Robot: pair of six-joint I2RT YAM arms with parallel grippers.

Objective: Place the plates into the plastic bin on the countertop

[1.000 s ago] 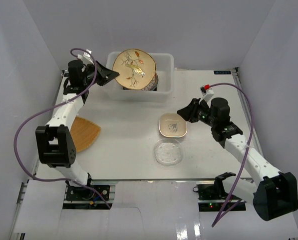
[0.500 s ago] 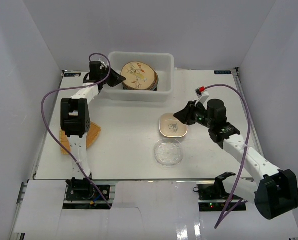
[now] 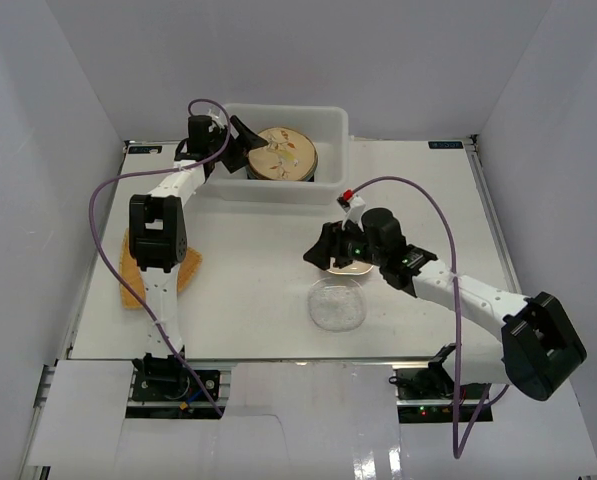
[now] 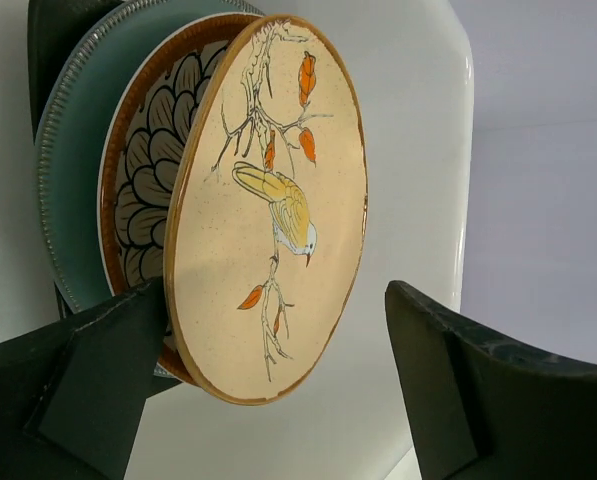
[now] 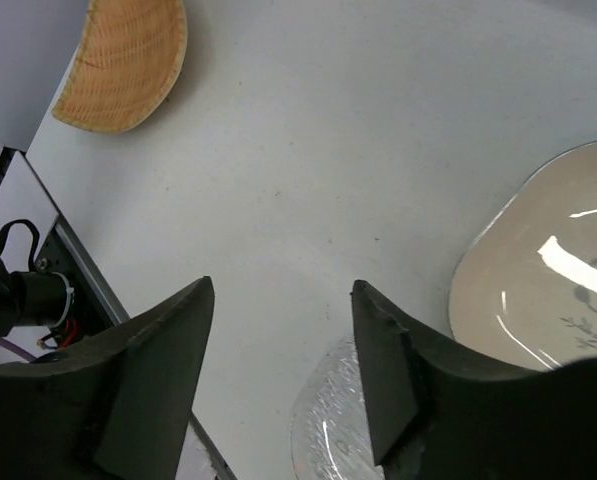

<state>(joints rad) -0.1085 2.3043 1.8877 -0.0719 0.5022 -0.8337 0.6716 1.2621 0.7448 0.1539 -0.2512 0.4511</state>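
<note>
The jaws of the left gripper [image 3: 243,138] stand wide apart inside the bin [image 3: 323,125], with the floral plate [image 4: 268,200] between them; one finger [image 4: 88,380] sits close against its brown rim, though contact cannot be told. That plate, matt cream with a yellow bird and orange leaves, lies on top of a stack, over the petal plate [image 4: 143,170] and the ribbed blue-green plate [image 4: 73,150]. The stack sits in the bin's middle, and bare smooth floor shows toward its right wall. The bin, translucent white with rounded corners, stands at the far edge of the countertop [image 3: 248,250], close to the back wall. The right gripper [image 3: 318,254] also has its jaws apart, holding nothing, well above the white top just left of the glossy cream bowl [image 5: 538,280]. The clear glass plate [image 3: 336,304] lies just nearer than the bowl. A narrow bare strip of countertop runs between these two and the bin. The woven-looking tan fan plate [image 5: 123,60] lies near the left rail, partly under the left arm [image 3: 158,240].
</note>
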